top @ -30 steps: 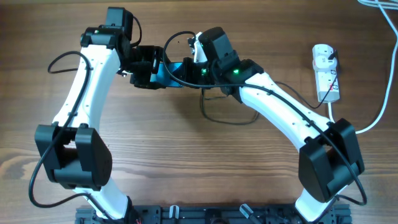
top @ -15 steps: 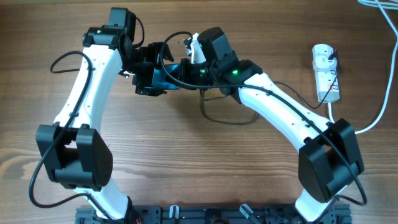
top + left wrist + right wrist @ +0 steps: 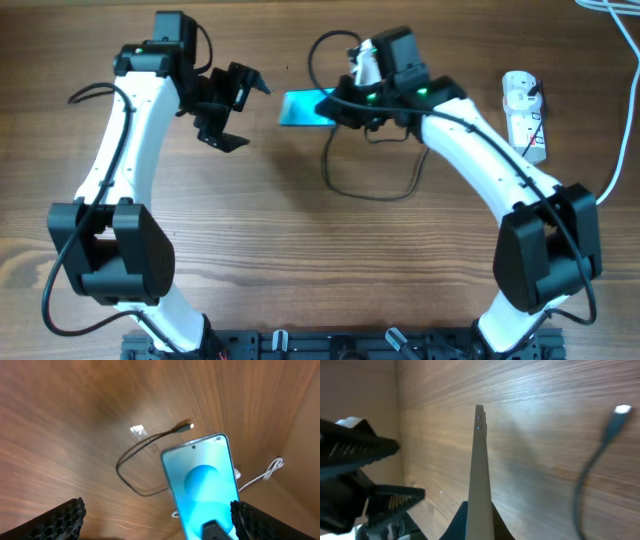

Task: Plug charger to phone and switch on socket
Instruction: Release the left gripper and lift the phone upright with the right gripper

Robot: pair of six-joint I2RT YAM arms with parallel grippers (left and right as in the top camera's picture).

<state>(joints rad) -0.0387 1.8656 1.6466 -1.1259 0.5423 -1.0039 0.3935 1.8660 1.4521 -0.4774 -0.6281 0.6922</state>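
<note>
- Hanging over the far left of the brown wooden desk, the left hand is spread wide and holds nothing. Its opening faces right, toward the phone.
- Just right of it, not touching, is the flat rectangular phone with a glowing teal screen. Judging from its shadow, it is raised off the desk, screen up. Its long axis runs left to right, with the free short end aimed at the left hand.
- The right hand pinches the phone's right short end between its fingers. The right wrist view looks straight along the phone's thin edge.
- The thin black charger cable loops on the desk on the near side of the phone. Its small connector tip lies loose close to the phone, gripped by nothing.
- As I judge it, the right hand is nearer the tip but is busy, so the free left hand would have to reach right for it. A lens dot near the phone's free end suggests the port is at the held end; the port itself is hidden.
- At the far right lies the white elongated power strip, well apart from both hands. Its white cord trails off to the right. The switch is too small to tell its position.
</note>
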